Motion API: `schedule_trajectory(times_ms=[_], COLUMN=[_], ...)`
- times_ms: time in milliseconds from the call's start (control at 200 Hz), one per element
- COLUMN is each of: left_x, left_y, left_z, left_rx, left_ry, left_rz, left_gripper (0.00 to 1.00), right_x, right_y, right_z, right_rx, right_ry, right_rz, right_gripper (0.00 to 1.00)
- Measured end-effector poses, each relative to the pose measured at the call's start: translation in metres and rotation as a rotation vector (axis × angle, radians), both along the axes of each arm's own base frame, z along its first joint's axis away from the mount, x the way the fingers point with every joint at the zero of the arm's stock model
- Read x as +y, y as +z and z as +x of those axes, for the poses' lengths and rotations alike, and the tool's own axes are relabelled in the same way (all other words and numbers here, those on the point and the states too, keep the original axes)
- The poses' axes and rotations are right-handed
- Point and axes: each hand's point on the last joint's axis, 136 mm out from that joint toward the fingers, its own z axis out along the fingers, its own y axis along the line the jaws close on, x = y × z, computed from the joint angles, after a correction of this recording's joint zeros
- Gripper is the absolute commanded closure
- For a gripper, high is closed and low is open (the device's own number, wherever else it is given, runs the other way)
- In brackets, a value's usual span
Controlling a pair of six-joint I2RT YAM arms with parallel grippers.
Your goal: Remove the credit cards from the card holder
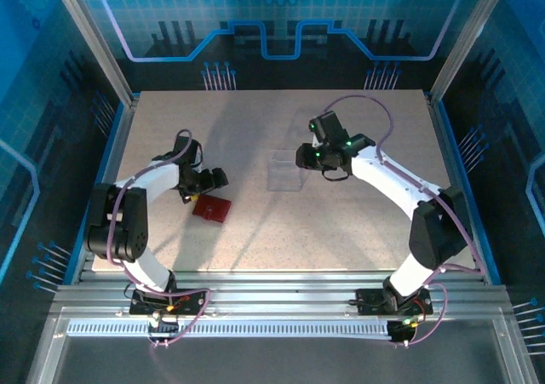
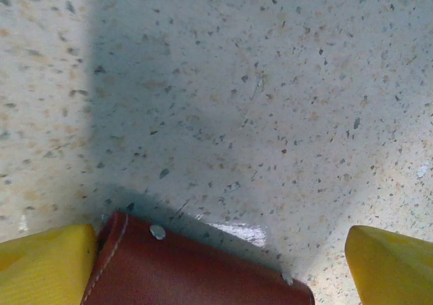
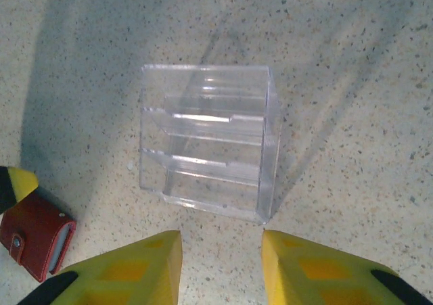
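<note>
The dark-red card holder (image 1: 212, 208) lies closed on the speckled table, left of centre. In the left wrist view the card holder (image 2: 189, 274) shows its stitched edge and two small rivets. My left gripper (image 1: 210, 181) hovers just over its far edge. The left gripper (image 2: 220, 259) is open wide, the holder lying between the yellow fingers (image 2: 47, 264) and closer to the left one. My right gripper (image 1: 305, 158) hangs at centre right. The right gripper (image 3: 222, 251) is open with bare table between its fingers. The card holder (image 3: 34, 237) shows a pale inner edge. The credit cards are hidden.
A clear plastic box with stepped tiers (image 3: 206, 163) stands just ahead of the right gripper, at the table's middle (image 1: 285, 171). Blue frame rails (image 1: 115, 146) border the table on both sides.
</note>
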Motion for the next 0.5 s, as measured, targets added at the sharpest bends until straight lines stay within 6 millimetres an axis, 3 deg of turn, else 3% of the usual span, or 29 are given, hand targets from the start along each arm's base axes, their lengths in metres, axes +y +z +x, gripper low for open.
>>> schedule_trajectory(times_ms=[255,500], left_x=[-0.024,-0.061], left_y=[0.003,0.016], left_z=[-0.007,-0.045], left_rx=[0.011,0.002], left_ry=[-0.06,-0.135], left_rz=[-0.053,-0.103], left_gripper=[0.04,0.03], right_x=[0.0,0.012], right_y=[-0.008,-0.016], right_z=[-0.014,-0.027], right_rx=[0.025,0.051], right_ry=[0.012,0.043], right_rz=[0.001,0.006], right_gripper=[0.64,0.63])
